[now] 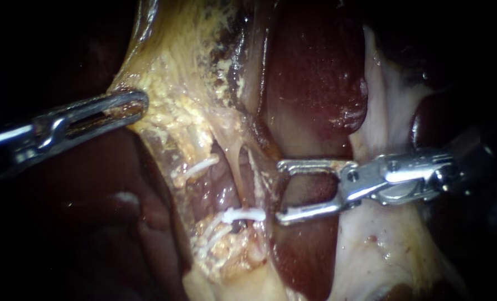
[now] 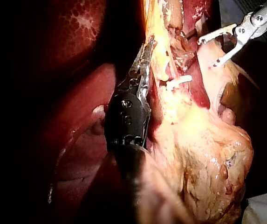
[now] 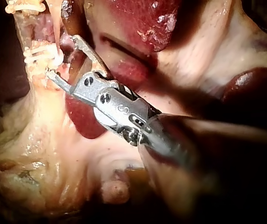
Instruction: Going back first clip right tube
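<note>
A white clip (image 1: 242, 214) sits across a thin pale tube (image 1: 255, 177) in the dissected yellow tissue. My right instrument (image 1: 281, 191) comes in from the right with its jaws wide open and empty; the lower jaw tip lies just right of the clip. The right wrist view shows the same open jaws (image 3: 62, 56) beside the clip (image 3: 40, 53). My left instrument (image 1: 122, 108) is shut on the yellow fatty tissue (image 1: 170, 120) at the upper left, holding it out sideways. In the left wrist view its jaws (image 2: 145, 53) lie against that tissue, with the clip (image 2: 179, 82) beyond.
Dark red liver (image 1: 315, 72) lies behind and between the right jaws. Pale tissue (image 1: 382, 245) spreads under the right shaft. Other white strands (image 1: 195, 167) (image 1: 215, 237) lie left of and below the clip. Darker liver (image 1: 92, 223) fills the lower left.
</note>
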Tool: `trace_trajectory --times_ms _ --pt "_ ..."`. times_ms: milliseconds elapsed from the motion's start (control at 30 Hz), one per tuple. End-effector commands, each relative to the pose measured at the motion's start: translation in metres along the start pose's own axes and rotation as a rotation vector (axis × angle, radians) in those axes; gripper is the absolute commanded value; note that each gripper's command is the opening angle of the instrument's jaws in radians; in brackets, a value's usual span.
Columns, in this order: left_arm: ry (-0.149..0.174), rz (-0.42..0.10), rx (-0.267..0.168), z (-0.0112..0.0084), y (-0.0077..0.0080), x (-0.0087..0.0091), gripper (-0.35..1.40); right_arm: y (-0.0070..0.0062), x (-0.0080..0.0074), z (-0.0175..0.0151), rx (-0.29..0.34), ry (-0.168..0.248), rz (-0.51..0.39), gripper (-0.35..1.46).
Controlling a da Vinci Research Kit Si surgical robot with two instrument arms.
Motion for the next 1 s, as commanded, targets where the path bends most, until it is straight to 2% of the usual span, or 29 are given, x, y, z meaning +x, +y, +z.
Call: trace_trajectory --times_ms 33,167,333,433,500,667,800,900,1000 --pt "0.000 0.000 -0.001 0.0000 0.0000 0.0000 -0.35 0.0000 0.0003 -0.0003 -0.004 0.007 -0.006 0.60" --pt "0.001 0.000 0.001 0.0001 -0.0001 0.0000 -0.35 0.0000 0.0012 -0.0015 -0.014 0.008 -0.023 0.60" --pt "0.001 0.001 0.006 0.0006 -0.0003 0.0005 -0.35 0.0000 0.0014 -0.0016 -0.016 0.010 -0.051 0.60" --pt "0.003 0.006 0.024 0.0019 -0.0005 0.0017 -0.35 0.0000 0.0013 -0.0018 -0.018 0.010 -0.075 0.60" --pt "0.017 0.012 0.032 0.0033 -0.0008 0.0028 -0.35 0.0000 0.0012 -0.0020 -0.017 0.010 -0.081 0.60" --pt "0.050 0.021 0.049 0.0080 -0.0017 0.0049 -0.35 0.0000 0.0011 -0.0024 -0.006 0.012 -0.093 0.60" --pt "0.062 0.026 0.056 0.0110 -0.0023 0.0056 -0.35 -0.0001 0.0011 -0.0026 0.001 0.014 -0.099 0.60" --pt "0.063 0.028 0.059 0.0118 -0.0025 0.0056 -0.35 -0.0001 0.0011 -0.0028 0.002 0.014 -0.099 0.60" --pt "0.063 0.028 0.060 0.0117 -0.0025 0.0056 -0.35 -0.0001 0.0011 -0.0028 0.002 0.014 -0.099 0.60"
